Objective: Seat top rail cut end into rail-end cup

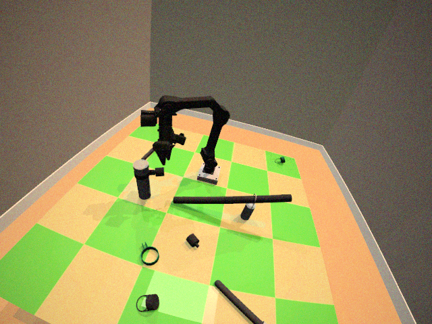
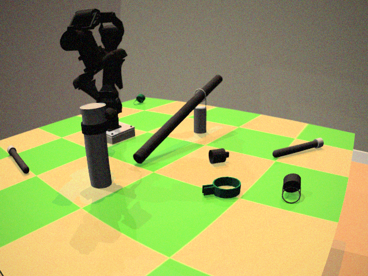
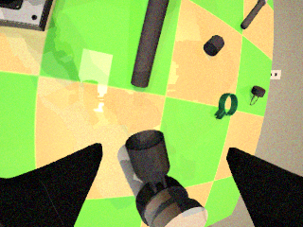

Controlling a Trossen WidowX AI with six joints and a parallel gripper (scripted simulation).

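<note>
The dark top rail (image 1: 209, 200) (image 2: 178, 118) (image 3: 151, 43) passes through the wire loop of the loop cap (image 1: 250, 205) on the small post and slopes down toward the big post (image 1: 143, 188) (image 2: 98, 160). Its low end is free, low near the table, apart from the rail-end cup (image 1: 159, 171) (image 2: 111, 114) (image 3: 149, 153). The cup's mouth faces the rail side. The brace band (image 2: 92, 128) sits high, a little below the pale post cap (image 1: 140, 164) (image 2: 92, 106) (image 3: 189, 218). My gripper (image 1: 163, 163) (image 3: 166, 151) is open and empty, pointing down above the cup, clear of the rail.
A black cup fitting (image 1: 192, 239) (image 2: 217, 156) (image 3: 214, 45), a green band (image 1: 150, 255) (image 2: 226, 189) (image 3: 228, 104) and a black loop cap (image 1: 152, 302) (image 2: 291, 181) lie loose. Short rods lie beyond the post and at the right (image 2: 296, 148). A green loop cap (image 1: 282, 159) (image 2: 140, 98) lies far back.
</note>
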